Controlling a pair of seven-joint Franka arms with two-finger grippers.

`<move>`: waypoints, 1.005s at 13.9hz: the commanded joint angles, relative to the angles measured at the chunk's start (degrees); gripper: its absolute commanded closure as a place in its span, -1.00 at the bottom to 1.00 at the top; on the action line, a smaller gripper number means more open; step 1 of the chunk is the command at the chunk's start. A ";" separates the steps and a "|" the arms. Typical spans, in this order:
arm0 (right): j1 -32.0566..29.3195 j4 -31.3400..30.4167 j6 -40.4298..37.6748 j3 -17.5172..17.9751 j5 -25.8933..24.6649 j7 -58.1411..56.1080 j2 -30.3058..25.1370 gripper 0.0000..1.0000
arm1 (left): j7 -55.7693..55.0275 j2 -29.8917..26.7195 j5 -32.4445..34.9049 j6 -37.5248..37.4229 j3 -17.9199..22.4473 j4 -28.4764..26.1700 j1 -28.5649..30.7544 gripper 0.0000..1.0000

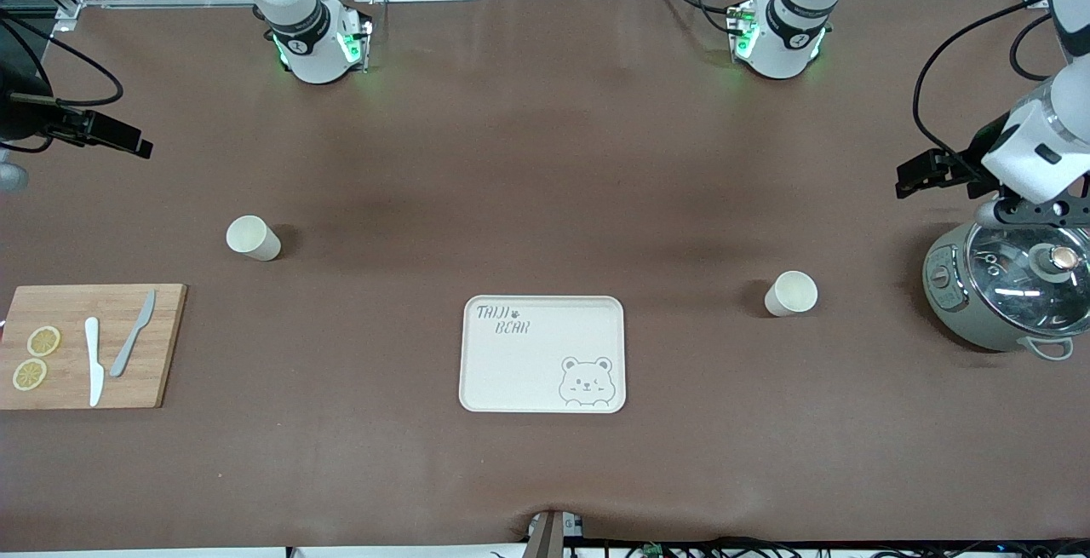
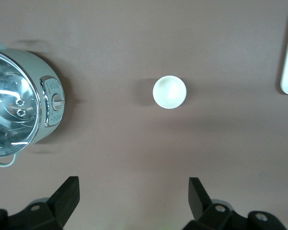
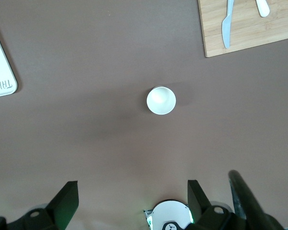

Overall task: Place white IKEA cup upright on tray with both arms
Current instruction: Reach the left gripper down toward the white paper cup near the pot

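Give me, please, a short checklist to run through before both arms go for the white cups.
1. Flat cream-white rectangular tray bare of objects: ok.
2. White cup toward the left arm's end standing upright: ok.
3. White cup toward the right arm's end upright: ok.
4. Left gripper open, holding nothing, high over its cup: ok.
5. Right gripper open, holding nothing, high over its cup: ok.

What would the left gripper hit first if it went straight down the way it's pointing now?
Probably bare table. The left gripper points down with its fingers open; the white cup sits ahead of the fingertips and the cooker off to one side, so neither looks in line, though depth is hard to judge.
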 commanded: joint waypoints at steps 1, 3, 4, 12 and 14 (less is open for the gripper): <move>-1.29 -0.27 -0.12 0.72 1.00 0.52 -0.39 -1.00 | -2.01 -1.15 -0.95 5.40 -0.03 -6.95 0.91 -1.00; -1.38 -0.27 -0.12 0.72 1.00 0.52 -0.39 -1.00 | -2.27 -1.33 -0.95 11.03 -0.03 -11.44 0.91 -1.00; -1.30 -0.27 -0.20 0.72 1.00 0.52 -0.39 -1.00 | -2.28 -1.24 -0.95 13.57 -0.03 -13.29 0.91 -1.00; -1.30 -0.27 -0.12 0.72 1.00 0.52 -0.30 -1.00 | -5.26 7.10 -1.31 32.75 -0.38 -21.83 0.21 -0.83; -1.38 -0.27 -0.20 0.72 1.00 0.52 -0.30 -1.00 | -5.44 10.17 -1.48 35.30 -0.90 -21.83 -0.14 -0.77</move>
